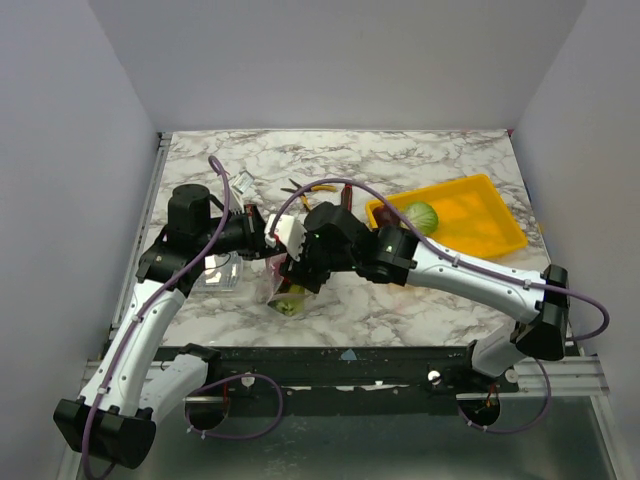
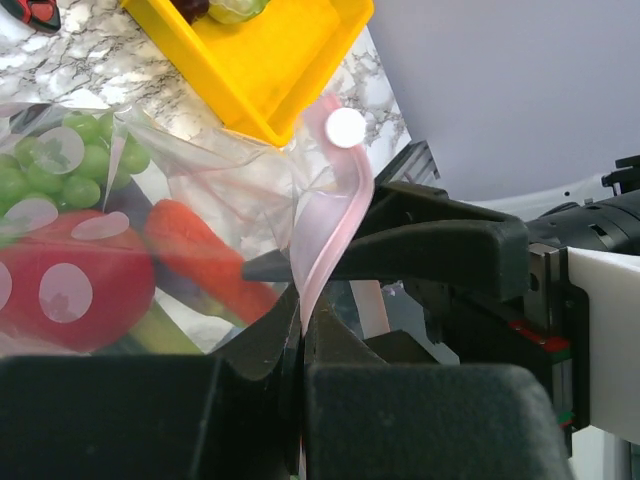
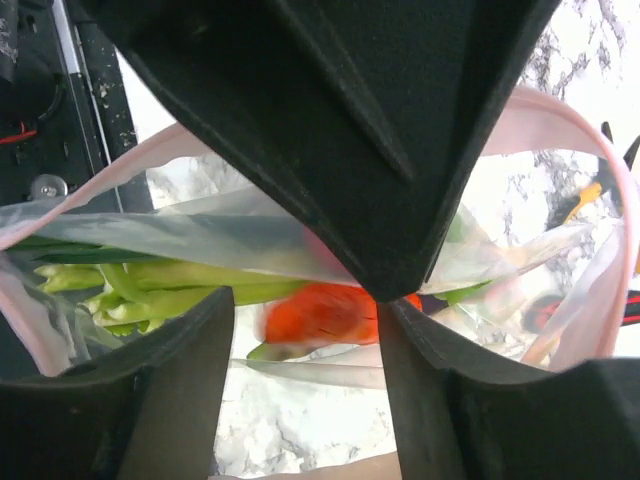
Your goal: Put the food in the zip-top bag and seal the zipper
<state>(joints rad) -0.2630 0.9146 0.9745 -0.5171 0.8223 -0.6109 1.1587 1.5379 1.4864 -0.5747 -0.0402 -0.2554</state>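
Observation:
The clear zip-top bag (image 1: pixel 283 293) hangs near the table's front middle, and my left gripper (image 1: pixel 263 236) is shut on its pink zipper strip (image 2: pixel 335 215). Inside the bag I see green grapes (image 2: pixel 85 160), a red piece (image 2: pixel 70 285) and an orange piece (image 2: pixel 205 255). My right gripper (image 1: pixel 298 268) is open over the bag's open mouth. Between its fingers (image 3: pixel 470 400) a blurred orange-red piece (image 3: pixel 325 310) sits loose inside the bag beside long green pieces (image 3: pixel 160 280). The leafy green cabbage (image 1: pixel 420 216) lies in the yellow tray (image 1: pixel 480 235).
A rigid clear box (image 1: pixel 218 272) stands left of the bag. Yellow-handled pliers (image 1: pixel 300 187) lie behind the grippers. The red-and-black knife (image 2: pixel 35 10) lies near the tray's corner. White walls close in the table on three sides.

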